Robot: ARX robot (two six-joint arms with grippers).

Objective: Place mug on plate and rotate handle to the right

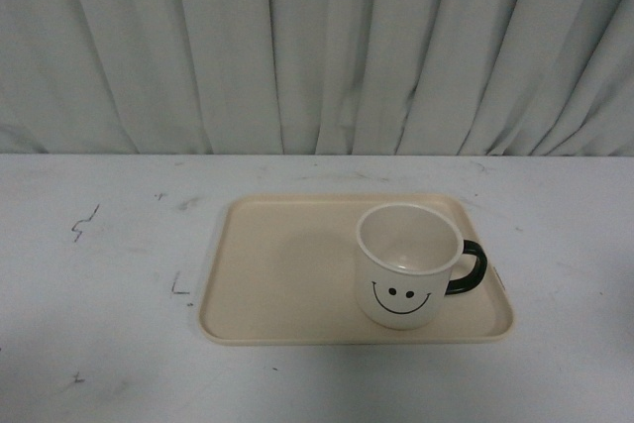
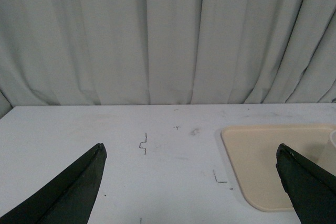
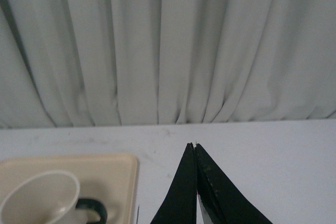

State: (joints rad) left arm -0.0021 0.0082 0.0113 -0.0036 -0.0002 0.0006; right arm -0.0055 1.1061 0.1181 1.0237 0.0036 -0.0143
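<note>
The cream-white mug (image 1: 404,266) stands upright on the right part of the beige plate (image 1: 277,274), smiley face toward the camera. Its black handle (image 1: 468,267) points to the right. Neither arm shows in the front view. In the left wrist view my left gripper (image 2: 191,153) is open, with bare table between its fingers and the plate (image 2: 262,156) to one side. In the right wrist view my right gripper (image 3: 194,145) is shut on nothing, apart from the mug (image 3: 39,198), its handle (image 3: 92,211) and the plate (image 3: 113,174).
The plate lies on a white table (image 1: 99,344) with small dark pen marks (image 1: 84,223). A pale grey curtain (image 1: 317,47) hangs along the table's far edge.
</note>
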